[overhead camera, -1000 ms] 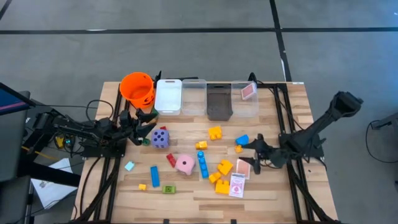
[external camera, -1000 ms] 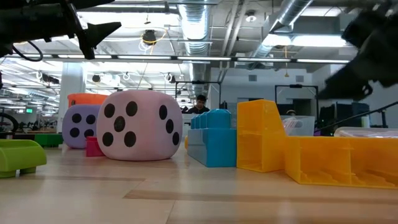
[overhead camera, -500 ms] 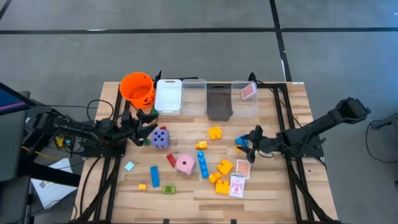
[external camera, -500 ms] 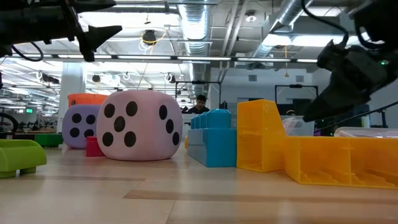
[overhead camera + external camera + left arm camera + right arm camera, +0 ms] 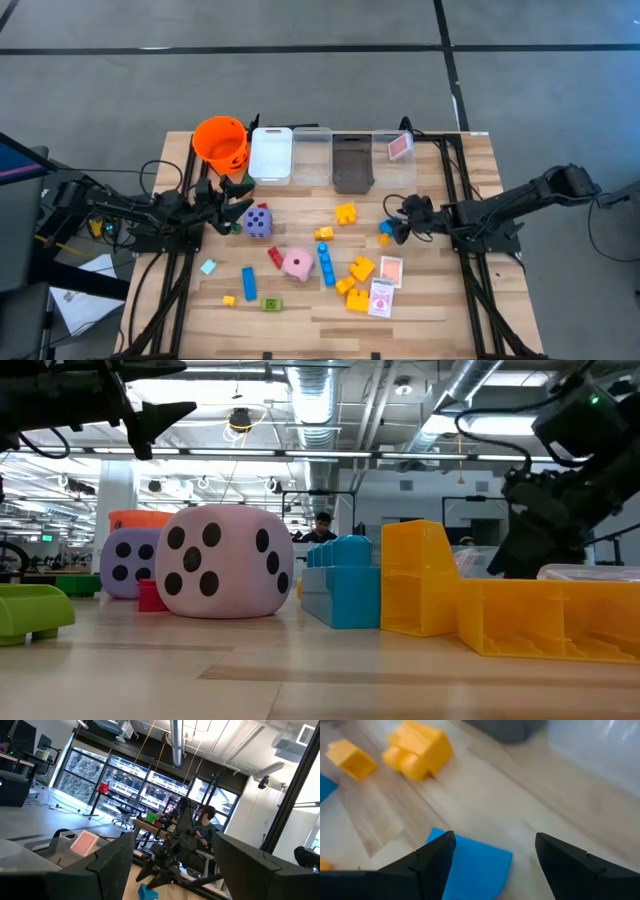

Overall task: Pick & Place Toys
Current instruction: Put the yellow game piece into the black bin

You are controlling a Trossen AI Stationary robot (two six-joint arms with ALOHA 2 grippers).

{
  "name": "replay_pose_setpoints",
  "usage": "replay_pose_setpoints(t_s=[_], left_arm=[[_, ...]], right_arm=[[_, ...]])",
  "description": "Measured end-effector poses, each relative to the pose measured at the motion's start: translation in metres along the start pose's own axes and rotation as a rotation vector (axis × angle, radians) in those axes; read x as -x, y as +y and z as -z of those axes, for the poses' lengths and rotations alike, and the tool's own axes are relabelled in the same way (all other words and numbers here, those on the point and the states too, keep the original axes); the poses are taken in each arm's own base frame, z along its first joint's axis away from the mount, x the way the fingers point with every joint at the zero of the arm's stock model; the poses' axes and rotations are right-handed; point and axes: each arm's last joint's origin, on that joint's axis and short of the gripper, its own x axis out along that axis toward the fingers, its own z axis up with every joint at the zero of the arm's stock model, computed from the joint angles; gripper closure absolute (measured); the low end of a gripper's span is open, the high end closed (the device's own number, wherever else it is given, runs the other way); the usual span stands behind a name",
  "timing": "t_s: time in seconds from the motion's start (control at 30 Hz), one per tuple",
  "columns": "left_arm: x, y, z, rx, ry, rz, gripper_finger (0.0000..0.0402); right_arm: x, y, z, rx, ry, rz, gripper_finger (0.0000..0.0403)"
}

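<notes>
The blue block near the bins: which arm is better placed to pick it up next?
The right. In the right wrist view, the right gripper is open with the blue block between its fingers. In the high view, the left gripper hovers across the table beside the purple die.

floor: grey concrete with dark lines (image 5: 300,40) | tabletop: light wood planks (image 5: 300,310) | ceiling: exposed silver ducts (image 5: 320,400), pipes, strip lights | far wall: big grid windows (image 5: 125,780) | desks with monitors (image 5: 20,735) | person seated in the background (image 5: 205,822)
</notes>
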Motion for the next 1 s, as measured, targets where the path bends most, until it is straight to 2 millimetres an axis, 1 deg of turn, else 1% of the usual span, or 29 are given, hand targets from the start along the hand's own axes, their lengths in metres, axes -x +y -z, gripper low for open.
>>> replay_pose_setpoints(t_s=[0.17,0.53,1.0], left_arm=[[0.0,0.0,0.0,0.0,0.0,0.0,0.0137],[0.0,0.0,0.0,0.0,0.0,0.0,0.0137],[0.0,0.0,0.0,0.0,0.0,0.0,0.0137]], right_arm=[[-0.0008,0.0004,0.0004,-0.087,0.06,-0.047,0.0129],[-0.0002,0.0039,0.0022,-0.107,0.15,-0.139,0.013],[0.0005,0.0059,0.0027,0.06,0.169,-0.194,0.0129]])
